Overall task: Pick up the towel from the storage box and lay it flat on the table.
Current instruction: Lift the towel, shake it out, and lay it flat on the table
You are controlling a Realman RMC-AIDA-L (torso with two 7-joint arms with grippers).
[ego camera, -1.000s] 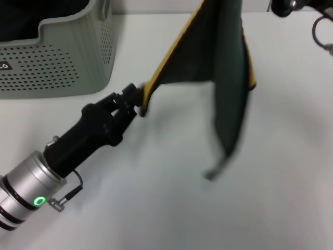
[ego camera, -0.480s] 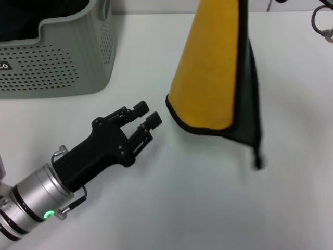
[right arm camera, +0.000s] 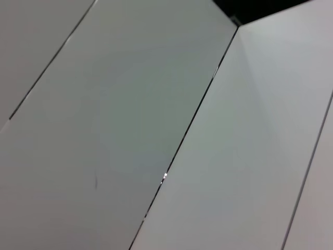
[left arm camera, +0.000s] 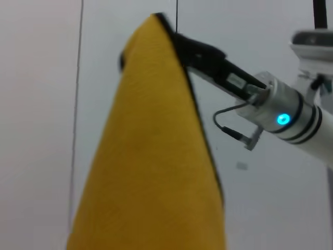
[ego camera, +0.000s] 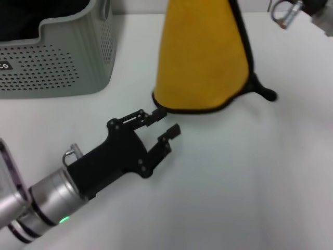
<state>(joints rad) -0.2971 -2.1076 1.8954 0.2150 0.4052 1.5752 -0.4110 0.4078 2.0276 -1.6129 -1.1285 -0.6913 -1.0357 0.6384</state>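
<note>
The towel (ego camera: 203,57) hangs with its bright yellow side toward me and its black border along the bottom edge, low over the white table (ego camera: 250,182). A dark corner (ego camera: 266,94) sticks out at its right. In the left wrist view the towel (left arm camera: 151,166) hangs from its top corner, where my right gripper (left arm camera: 174,37) is shut on it. My left gripper (ego camera: 162,125) is open and empty, with its fingertips just below the towel's lower left corner. The storage box (ego camera: 57,57) stands at the back left.
Part of my right arm (ego camera: 291,8) shows at the top right of the head view. Bare white table lies in front of and to the right of the towel. The right wrist view shows only pale wall panels.
My left gripper has let go of the towel's corner and opened, then moved toward the right. The towel has turned around, and its yellow side now faces me.
</note>
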